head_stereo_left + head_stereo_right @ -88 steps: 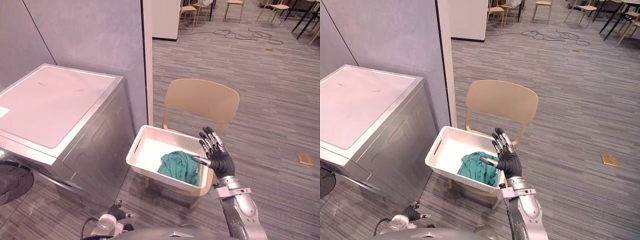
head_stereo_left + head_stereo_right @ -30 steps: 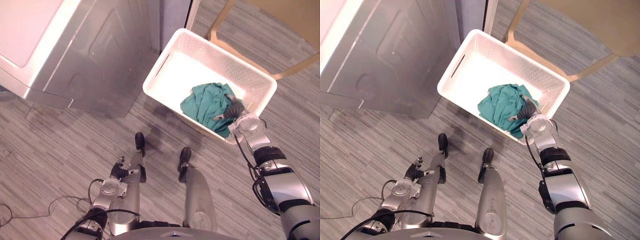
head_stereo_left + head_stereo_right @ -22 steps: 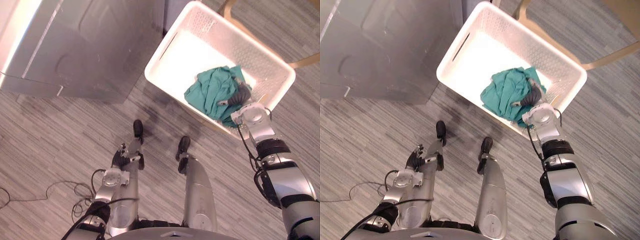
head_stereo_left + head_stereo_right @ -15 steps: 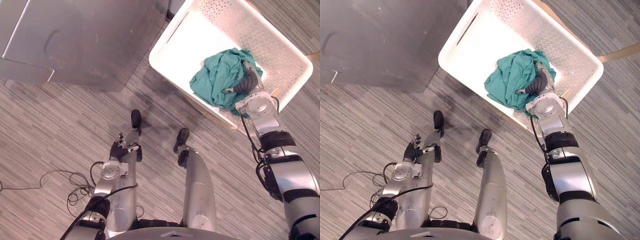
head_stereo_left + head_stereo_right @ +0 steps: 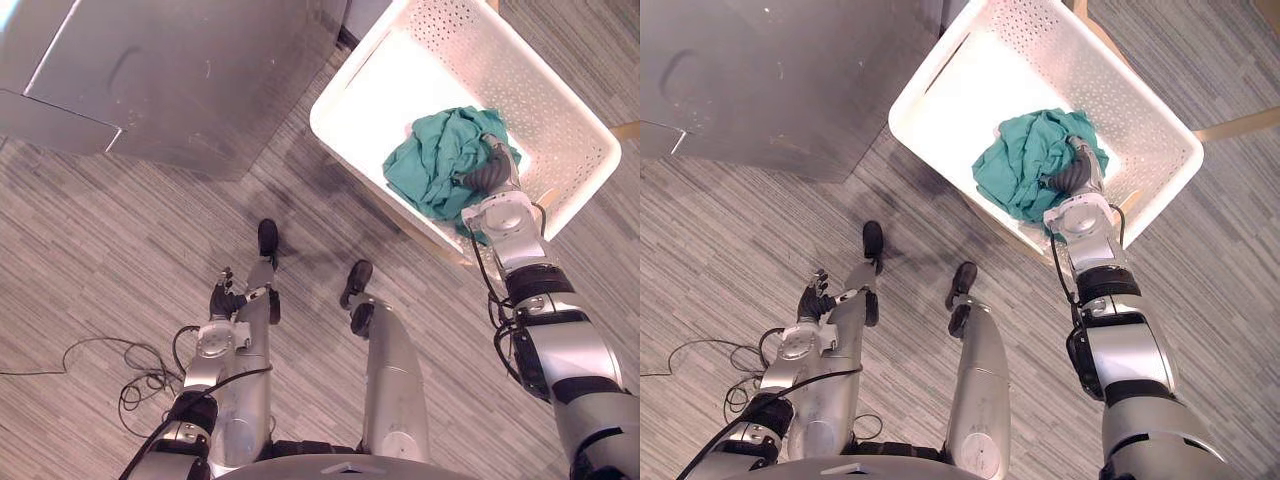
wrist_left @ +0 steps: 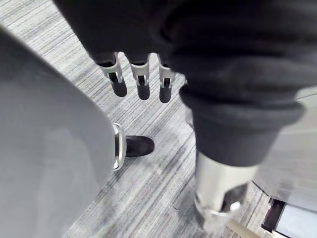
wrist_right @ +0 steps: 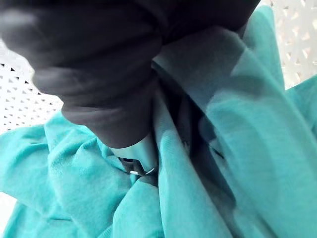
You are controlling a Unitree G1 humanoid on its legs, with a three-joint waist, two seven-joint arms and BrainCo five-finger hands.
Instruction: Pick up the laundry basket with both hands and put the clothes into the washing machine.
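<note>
White laundry basket (image 5: 395,95) askew, one short end toward the washing machine (image 5: 180,70)

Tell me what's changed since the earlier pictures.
The right hand, which was raised open above the far end of the basket, has come down into it and pushed into the green cloth. It has closed on the cloth. The cloth stays in the basket, the basket has not been lifted, and the left hand still hangs open and idle.
</note>
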